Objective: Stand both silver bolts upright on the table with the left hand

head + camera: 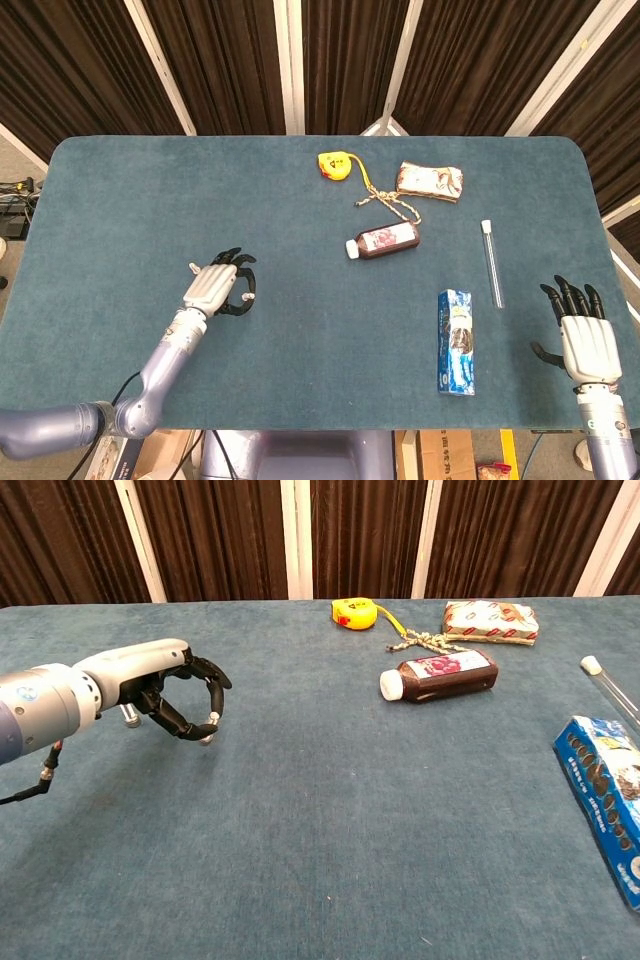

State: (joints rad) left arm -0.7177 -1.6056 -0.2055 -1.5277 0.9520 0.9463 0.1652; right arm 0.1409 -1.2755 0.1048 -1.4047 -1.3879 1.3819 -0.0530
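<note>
My left hand (214,288) (140,680) hovers low over the front left of the teal table (120,200). Its thumb and a finger pinch one small silver bolt (251,296) (209,726) at their tips, close to the cloth; the other fingers curve apart. The second silver bolt (193,268) (130,717) sits on the table just left of and behind the hand, partly hidden by it in the chest view, but it stands upright. My right hand (587,340) hovers by the front right edge with its fingers apart, holding nothing.
A brown bottle (382,241) lies mid-table, with a yellow tape measure (335,165), a knotted cord (390,203) and a snack packet (430,181) behind it. A glass tube (491,262) and a blue box (455,342) lie to the right.
</note>
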